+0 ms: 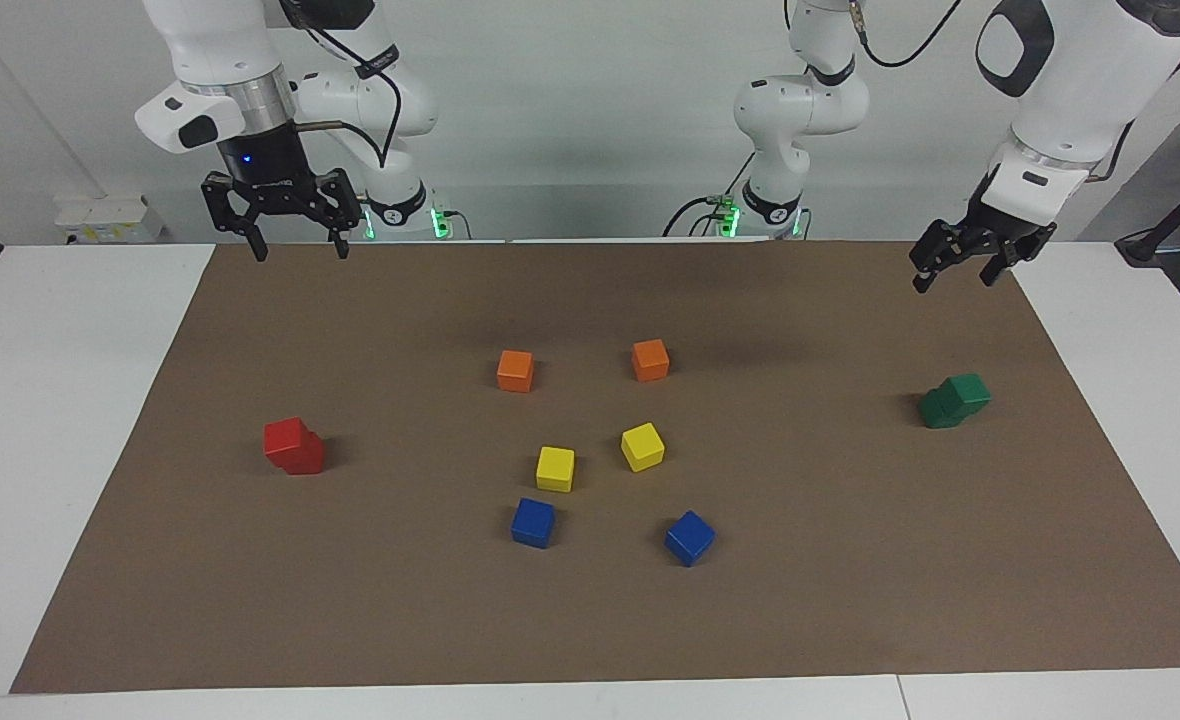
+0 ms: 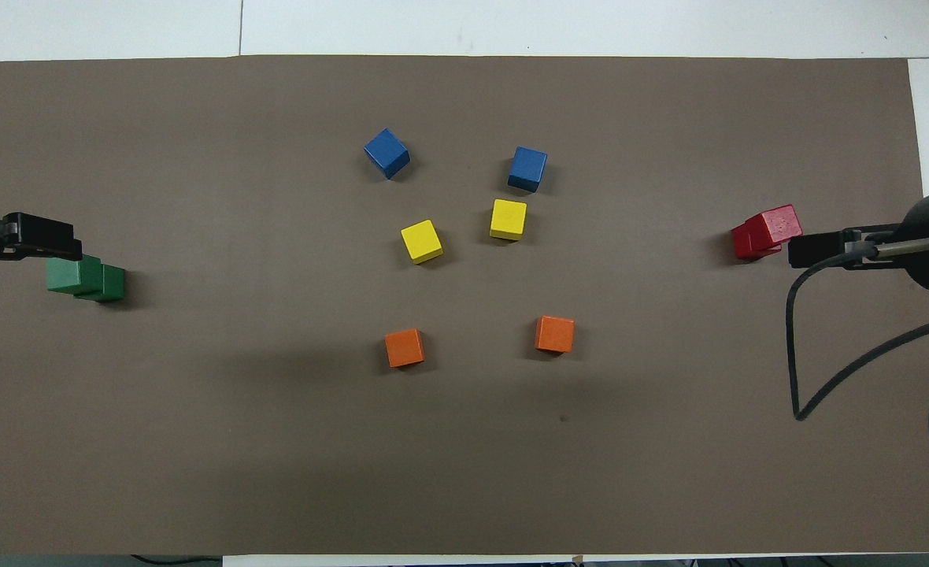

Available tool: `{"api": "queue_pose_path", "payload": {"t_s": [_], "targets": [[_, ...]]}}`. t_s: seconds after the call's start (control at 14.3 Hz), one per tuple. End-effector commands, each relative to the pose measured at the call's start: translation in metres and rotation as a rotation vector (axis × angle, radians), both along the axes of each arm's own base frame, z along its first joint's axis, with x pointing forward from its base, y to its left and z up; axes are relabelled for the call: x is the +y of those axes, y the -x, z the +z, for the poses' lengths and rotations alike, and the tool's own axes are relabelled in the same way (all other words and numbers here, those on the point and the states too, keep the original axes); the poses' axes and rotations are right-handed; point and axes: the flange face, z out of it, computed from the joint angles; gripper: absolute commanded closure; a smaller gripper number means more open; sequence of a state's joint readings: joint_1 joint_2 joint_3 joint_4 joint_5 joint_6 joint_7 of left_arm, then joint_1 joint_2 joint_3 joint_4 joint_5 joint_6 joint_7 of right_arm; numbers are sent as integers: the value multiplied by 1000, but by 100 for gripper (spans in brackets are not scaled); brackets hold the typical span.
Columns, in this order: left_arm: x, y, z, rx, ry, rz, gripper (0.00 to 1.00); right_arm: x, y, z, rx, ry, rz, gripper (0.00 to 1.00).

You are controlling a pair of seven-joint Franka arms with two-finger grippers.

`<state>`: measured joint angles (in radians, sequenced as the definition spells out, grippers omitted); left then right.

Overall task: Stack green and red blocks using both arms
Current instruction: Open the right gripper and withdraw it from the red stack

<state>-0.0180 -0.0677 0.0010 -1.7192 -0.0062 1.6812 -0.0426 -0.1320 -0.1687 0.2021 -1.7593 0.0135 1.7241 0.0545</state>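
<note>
Both stacks built — red pair (image 1: 293, 446), green pair (image 1: 953, 400). Right gripper (image 1: 295, 237) and left gripper (image 1: 955, 265) spread, empty, raised clear. Best retreating straight up, avoiding the offset top cubes.

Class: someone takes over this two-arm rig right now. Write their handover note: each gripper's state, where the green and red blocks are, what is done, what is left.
Left gripper: open, empty, raised over the mat near the green stack, at the left arm's end.
Right gripper: open, empty, raised over the mat near the red stack, at the right arm's end.
Green blocks: stacked two high, top one offset, at the left arm's end of the brown mat.
Red blocks: stacked two high, top one offset, at the right arm's end.
Done: both stacks built and released.
Left: nothing apparent; perhaps park the arms.
</note>
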Motion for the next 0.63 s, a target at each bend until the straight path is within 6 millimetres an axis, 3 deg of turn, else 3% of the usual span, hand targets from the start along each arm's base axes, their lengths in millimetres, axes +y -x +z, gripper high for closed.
{"api": "queue_pose_path", "payload": {"t_s": [0.0, 0.42, 0.56], "targets": [[-1, 0, 2, 8, 3, -21, 0, -6, -5, 0, 16, -18, -25, 0], [-8, 2, -2, 33, 9, -33, 0, 10, -4, 2, 33, -37, 14, 0], [-12, 3, -1, 33, 8, -38, 0, -5, -8, 2, 31, -51, -13, 0]]}}
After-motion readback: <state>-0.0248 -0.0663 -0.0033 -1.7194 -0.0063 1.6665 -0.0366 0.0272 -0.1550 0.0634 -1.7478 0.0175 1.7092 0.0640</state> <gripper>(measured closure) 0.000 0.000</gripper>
